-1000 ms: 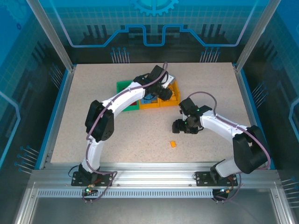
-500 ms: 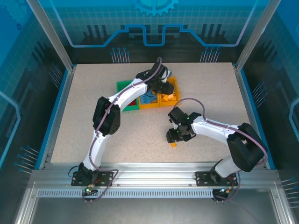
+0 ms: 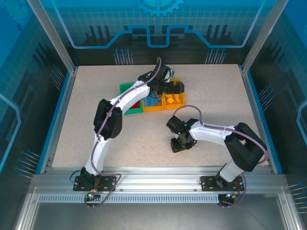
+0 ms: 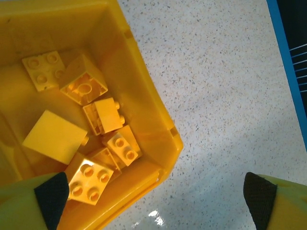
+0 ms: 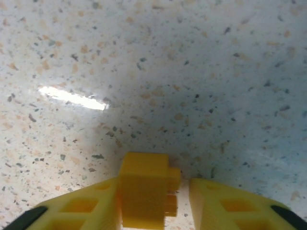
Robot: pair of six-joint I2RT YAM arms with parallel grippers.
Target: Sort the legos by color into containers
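Observation:
A small yellow lego (image 5: 144, 187) lies on the speckled table between the fingers of my right gripper (image 5: 154, 199). It rests against the left finger (image 5: 86, 211), and a gap separates its studs from the right finger (image 5: 225, 206), so the jaws stand open around it. From above, the right gripper (image 3: 178, 145) is down at the table, near the front middle. My left gripper (image 4: 153, 196) hangs open over the corner of the right yellow-orange bin (image 4: 148, 96), which holds several yellow legos (image 4: 91, 178). The left gripper (image 3: 165, 88) sits above the row of bins.
The green bin (image 3: 127, 89) holds red legos (image 3: 136, 104), and the middle yellow-orange bin (image 3: 154, 109) holds blue ones (image 3: 152, 100). Blue rails (image 3: 60, 115) edge the table at left and right. Bare speckled tabletop (image 4: 225, 96) lies to the right of the bins.
My right gripper has swung left and towards the near edge, coming down around the yellow lego that lay alone on the table. The left gripper shifted slightly above the bins.

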